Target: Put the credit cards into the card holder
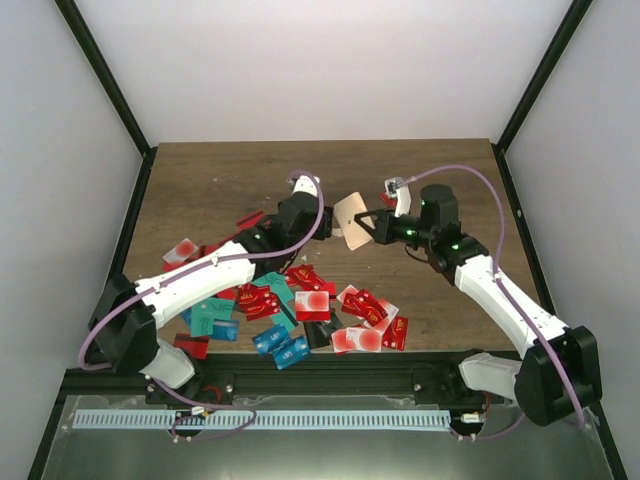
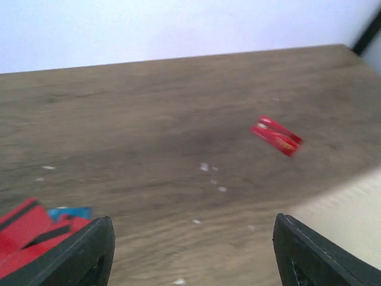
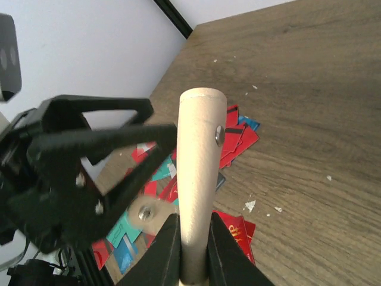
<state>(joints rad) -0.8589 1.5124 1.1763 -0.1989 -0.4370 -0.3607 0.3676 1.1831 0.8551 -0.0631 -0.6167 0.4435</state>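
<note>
credit cards — mostly red, some teal and blue — lay scattered across the near part of the wooden counter. beyond the pile, over mid-counter, the right arm's fingers pinched one end of the beige card holder, keeping it clear of the surface. the left arm's fingers stood spread with nothing between them, just beside the holder. farther back, a lone red card lay apart on bare wood.

A lab test booth: white panels, black struts, wooden table.
</note>
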